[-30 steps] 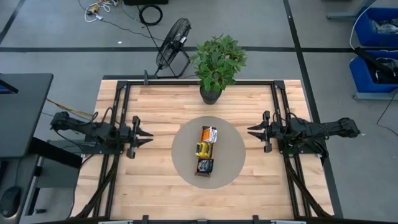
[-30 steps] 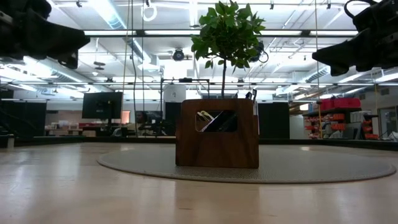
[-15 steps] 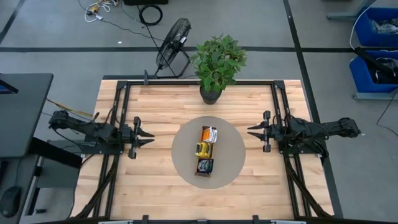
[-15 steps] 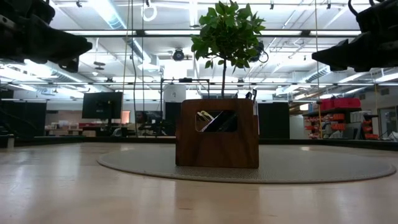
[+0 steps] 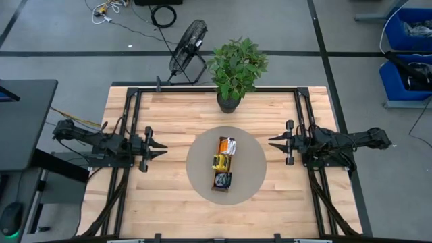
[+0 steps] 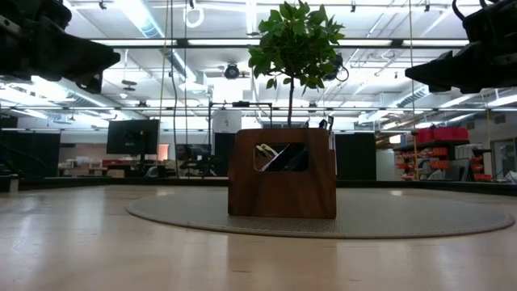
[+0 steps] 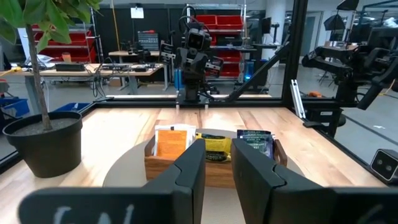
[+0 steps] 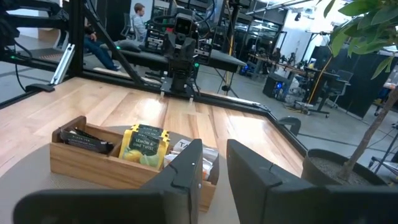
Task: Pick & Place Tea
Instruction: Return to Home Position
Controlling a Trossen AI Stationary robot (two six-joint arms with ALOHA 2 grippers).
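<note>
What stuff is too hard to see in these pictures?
- Low view: the wooden tray's wall hides nearly all the tea; only edges show through its cut-out.
- High view: the tea is too small to count or read.
- Left wrist view: the left gripper blocks part of the tray's front.
- Right wrist view: the right gripper blocks some tea at one end of the tray.

A potted plant [image 5: 235, 71] stands at the table's [image 5: 169, 115] far edge; a black fan [image 5: 187, 46] sits on the floor [image 5: 74, 47] beyond; a round grey mat [image 5: 251, 169] lies mid-table.
</note>
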